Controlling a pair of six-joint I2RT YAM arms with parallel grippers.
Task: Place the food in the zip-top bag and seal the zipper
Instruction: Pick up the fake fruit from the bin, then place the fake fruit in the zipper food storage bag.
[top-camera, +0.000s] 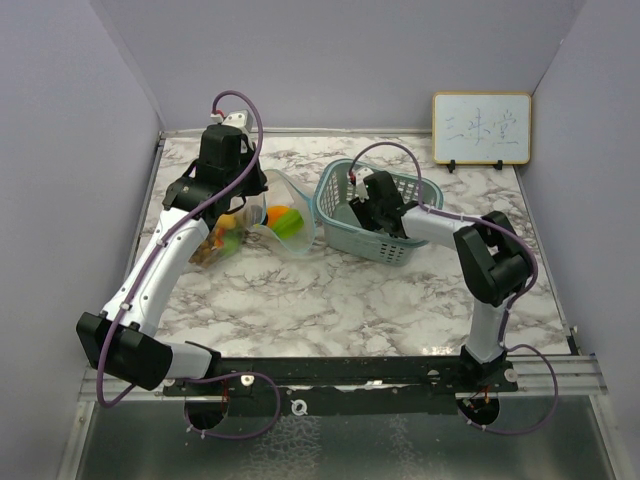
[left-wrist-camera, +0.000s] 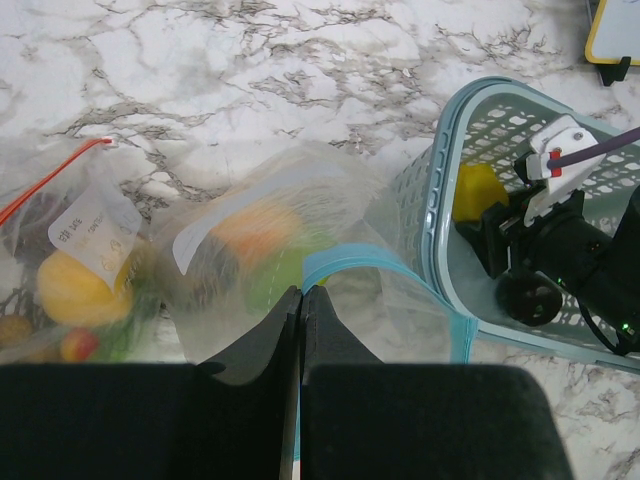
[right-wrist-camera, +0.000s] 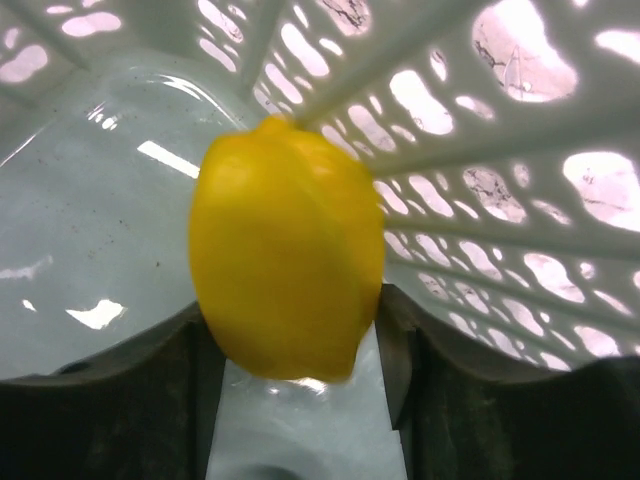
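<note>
Fingers of right gripper (right-wrist-camera: 295, 315) clamp one yellow fruit (right-wrist-camera: 285, 230), frame centre, low inside one basket (right-wrist-camera: 480, 250). Fingers of left gripper (left-wrist-camera: 301, 295) pinched tight on rim of one clear bag (left-wrist-camera: 270, 170), bottom centre, orange and green food (left-wrist-camera: 258, 228) inside. At left edge a second bag (left-wrist-camera: 95, 225) of food. One whiteboard (top-camera: 481, 128) upper right.

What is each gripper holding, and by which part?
Left gripper pinches the zip-top bag by its open rim. Right gripper brackets the yellow toy fruit at its sides; grip unconfirmed.

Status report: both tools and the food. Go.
Left tool shut on zip-top bag rim. Right tool astride yellow fruit in basket, grip unconfirmed. Nothing visibly blocking.
</note>
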